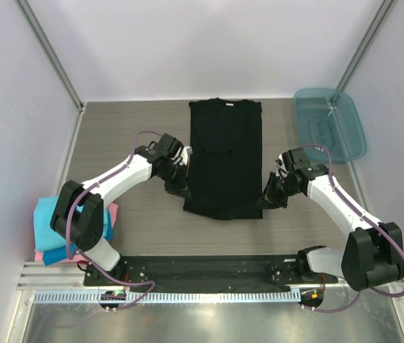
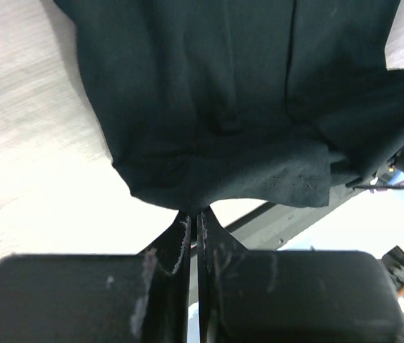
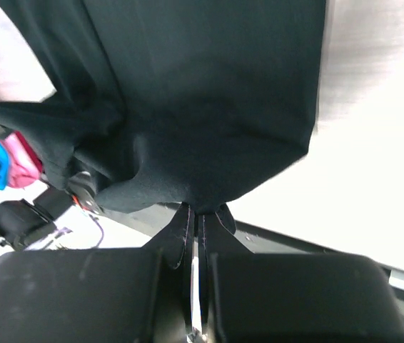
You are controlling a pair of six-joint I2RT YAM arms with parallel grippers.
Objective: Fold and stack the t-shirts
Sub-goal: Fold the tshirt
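A black t-shirt (image 1: 223,157) lies lengthwise in the middle of the table, its sides folded in and its collar at the far end. My left gripper (image 1: 178,187) is shut on the black t-shirt's near left hem corner (image 2: 188,193). My right gripper (image 1: 268,198) is shut on its near right hem corner (image 3: 202,193). Both corners are pulled up a little off the table. A stack of folded turquoise, blue and pink t-shirts (image 1: 52,229) sits at the near left, partly behind my left arm.
A translucent teal tray (image 1: 329,123) stands at the far right of the table. White walls close in the sides and back. The arms' base rail (image 1: 202,275) runs along the near edge.
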